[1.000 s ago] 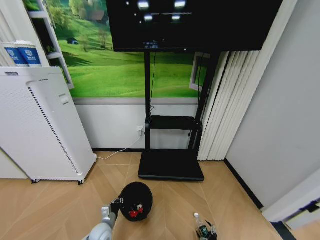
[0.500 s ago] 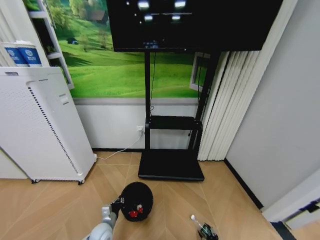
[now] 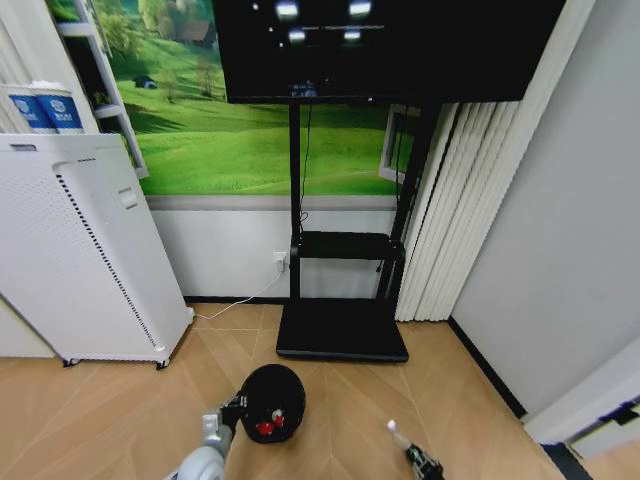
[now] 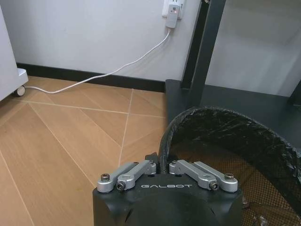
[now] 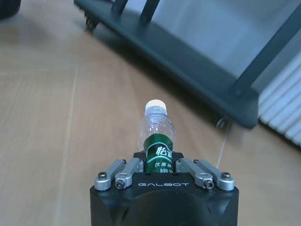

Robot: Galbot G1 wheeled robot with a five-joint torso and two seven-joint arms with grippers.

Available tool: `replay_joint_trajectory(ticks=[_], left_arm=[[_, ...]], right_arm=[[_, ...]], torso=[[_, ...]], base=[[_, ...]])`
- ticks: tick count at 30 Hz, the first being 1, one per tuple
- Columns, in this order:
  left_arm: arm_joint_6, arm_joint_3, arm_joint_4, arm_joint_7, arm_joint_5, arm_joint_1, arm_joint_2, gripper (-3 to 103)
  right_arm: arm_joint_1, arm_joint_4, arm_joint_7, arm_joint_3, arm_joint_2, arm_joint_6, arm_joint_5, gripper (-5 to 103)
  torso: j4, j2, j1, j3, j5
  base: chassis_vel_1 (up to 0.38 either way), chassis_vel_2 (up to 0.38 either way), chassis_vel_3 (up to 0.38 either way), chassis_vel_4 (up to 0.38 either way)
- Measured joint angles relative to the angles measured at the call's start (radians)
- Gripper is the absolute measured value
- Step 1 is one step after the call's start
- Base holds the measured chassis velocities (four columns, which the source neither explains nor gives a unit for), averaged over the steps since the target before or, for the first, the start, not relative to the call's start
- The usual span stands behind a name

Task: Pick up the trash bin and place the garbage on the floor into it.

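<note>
In right pincer (image 5: 159,162) — bottle (image 5: 155,137)

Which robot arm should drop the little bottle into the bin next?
Probably the right. The right gripper is shut on the small clear plastic bottle with a green label, while the left gripper is clamped on the rim of the round black bag-lined trash bin.
</note>
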Motion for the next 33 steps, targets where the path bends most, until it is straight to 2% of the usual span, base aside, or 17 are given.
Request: replay_joint_trajectory(ticks=[8,9,10,11,13,19,22,23,24,26,28,33], left_arm=[[0.007,0.051,0.009,-0.010,-0.032,-0.051,0.009,7],[0.010,0.061,0.009,-0.015,-0.037,-0.062,0.009,7],[0.017,0.077,0.007,-0.030,-0.050,-0.086,0.008,7],[0.017,0.077,0.007,-0.030,-0.050,-0.086,0.008,7],[0.024,0.089,-0.005,-0.042,-0.066,-0.108,0.016,7],[0.027,0.092,-0.010,-0.053,-0.069,-0.117,0.018,7],[0.030,0.099,-0.008,-0.057,-0.072,-0.133,0.012,7],[0.033,0.106,-0.008,-0.062,-0.076,-0.143,0.008,7],[0.033,0.106,-0.008,-0.062,-0.076,-0.143,0.008,7],[0.035,0.113,-0.006,-0.070,-0.080,-0.155,0.007,7],[0.036,0.117,-0.003,-0.074,-0.083,-0.163,0.005,7],[0.039,0.138,0.008,-0.086,-0.092,-0.194,-0.014,7]], right_arm=[[-0.025,0.192,0.030,0.027,-0.091,0.002,-0.042,25],[-0.035,0.249,0.040,0.036,-0.112,0.003,-0.048,25],[-0.060,0.384,0.067,0.063,-0.154,0.003,-0.061,25],[-0.060,0.384,0.067,0.063,-0.154,0.003,-0.061,25],[-0.093,0.518,0.091,0.088,-0.196,0.003,-0.061,25],[-0.135,0.666,0.095,0.098,-0.242,0.003,-0.054,25],[-0.139,0.745,0.099,0.068,-0.257,0.002,-0.048,25],[-0.121,0.778,0.110,0.029,-0.255,0.002,-0.048,25],[-0.121,0.778,0.110,0.029,-0.255,0.002,-0.048,25],[-0.055,0.798,0.125,-0.075,-0.230,0.001,-0.036,25],[-0.037,0.803,0.126,-0.105,-0.223,0.000,-0.031,25],[0.009,0.828,0.126,-0.187,-0.207,0.000,0.009,25]], torso=[[-0.0004,0.000,0.000,0.000,0.0001],[-0.0003,0.000,0.000,0.000,-0.0001],[-0.0002,0.000,0.000,0.000,-0.0002],[-0.0002,0.000,0.000,0.000,-0.0002],[0.0000,0.000,0.000,0.000,0.0000],[-0.0003,0.000,0.000,0.000,-0.0002],[-0.0001,0.000,0.000,0.000,-0.0003],[-0.0008,0.000,0.000,0.000,-0.0003],[-0.0008,0.000,0.000,0.000,-0.0003],[0.0003,0.000,0.000,0.000,0.0001],[0.0005,0.000,0.000,0.000,0.0005],[-0.0001,0.000,0.000,0.000,-0.0002]], base=[[0.000,0.000,0.000,0.000],[0.000,0.000,0.000,0.000],[0.000,0.000,0.000,0.000],[0.000,0.000,0.000,0.000],[0.000,0.000,0.000,0.000],[0.000,0.000,0.000,0.000],[0.000,0.000,0.000,0.000],[0.000,0.000,0.000,0.000],[0.000,0.000,0.000,0.000],[0.000,0.000,0.000,0.000],[0.000,0.000,0.000,0.000],[0.000,0.000,0.000,0.000]])
